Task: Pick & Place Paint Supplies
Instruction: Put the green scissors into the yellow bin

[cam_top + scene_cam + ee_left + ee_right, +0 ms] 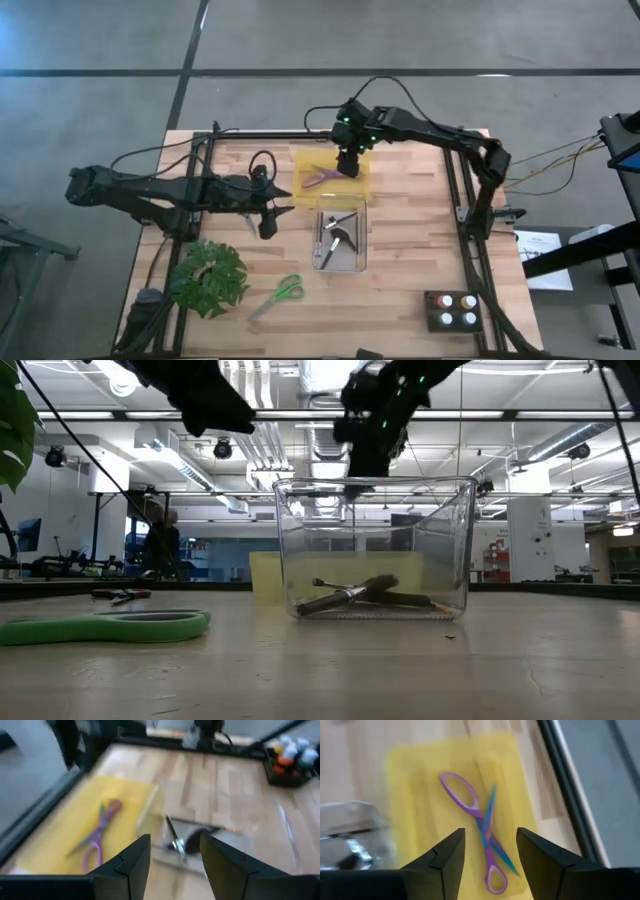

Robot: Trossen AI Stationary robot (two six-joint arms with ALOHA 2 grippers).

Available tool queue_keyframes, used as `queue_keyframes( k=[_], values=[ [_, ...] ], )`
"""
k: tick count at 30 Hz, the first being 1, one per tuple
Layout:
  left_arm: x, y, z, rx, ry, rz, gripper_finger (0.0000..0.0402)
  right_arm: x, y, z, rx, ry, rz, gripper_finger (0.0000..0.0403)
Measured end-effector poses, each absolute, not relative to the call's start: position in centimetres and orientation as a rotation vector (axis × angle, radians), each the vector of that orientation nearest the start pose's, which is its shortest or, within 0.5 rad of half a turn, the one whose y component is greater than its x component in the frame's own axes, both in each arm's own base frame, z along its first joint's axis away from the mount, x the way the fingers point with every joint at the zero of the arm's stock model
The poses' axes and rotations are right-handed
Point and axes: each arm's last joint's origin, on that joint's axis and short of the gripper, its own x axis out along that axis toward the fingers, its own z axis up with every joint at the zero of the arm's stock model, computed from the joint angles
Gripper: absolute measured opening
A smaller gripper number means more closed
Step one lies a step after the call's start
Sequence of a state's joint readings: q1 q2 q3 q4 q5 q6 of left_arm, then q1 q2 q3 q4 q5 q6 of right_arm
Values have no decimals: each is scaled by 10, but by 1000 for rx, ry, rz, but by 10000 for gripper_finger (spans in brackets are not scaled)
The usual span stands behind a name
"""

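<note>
On table: three scissors (322, 178), perhaps two brushes (338, 236).

We see scissors (321, 178) in a tray (360, 185) at twelve o'clock (brushes (338, 240) lie in the box (361, 262) just below).

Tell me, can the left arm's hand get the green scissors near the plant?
Probably yes. The green scissors lie flat on bare table, nothing on top, and the left hand is empty with its fingers apart, not far off.
</note>
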State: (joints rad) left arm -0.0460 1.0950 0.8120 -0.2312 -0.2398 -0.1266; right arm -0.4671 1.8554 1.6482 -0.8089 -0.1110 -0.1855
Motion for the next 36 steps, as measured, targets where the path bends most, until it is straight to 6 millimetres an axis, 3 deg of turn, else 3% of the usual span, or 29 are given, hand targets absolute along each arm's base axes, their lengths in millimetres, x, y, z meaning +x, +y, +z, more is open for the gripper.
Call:
queue_keyframes(
  k=[5, 10, 16, 23, 29, 36],
  values=[
    [233, -10, 273, -120, 581, 69, 181, 337, -138, 333, 50, 853, -189, 177],
    [239, -30, 263, -159, 661, -141, 181, 319, -93, 376, -64, 627, -113, 177],
    [259, -63, 251, -142, 851, -218, 181, 296, -55, 406, -158, 432, -31, 178],
    [297, -99, 228, -104, 1107, -178, 181, 283, -42, 406, -163, 389, -26, 178],
    [310, -128, 205, -119, 1354, -118, 181, 275, -41, 398, -159, 414, -63, 178],
    [314, -157, 195, -195, 1356, -196, 180, 276, -41, 391, -163, 415, -60, 178]
  ],
)
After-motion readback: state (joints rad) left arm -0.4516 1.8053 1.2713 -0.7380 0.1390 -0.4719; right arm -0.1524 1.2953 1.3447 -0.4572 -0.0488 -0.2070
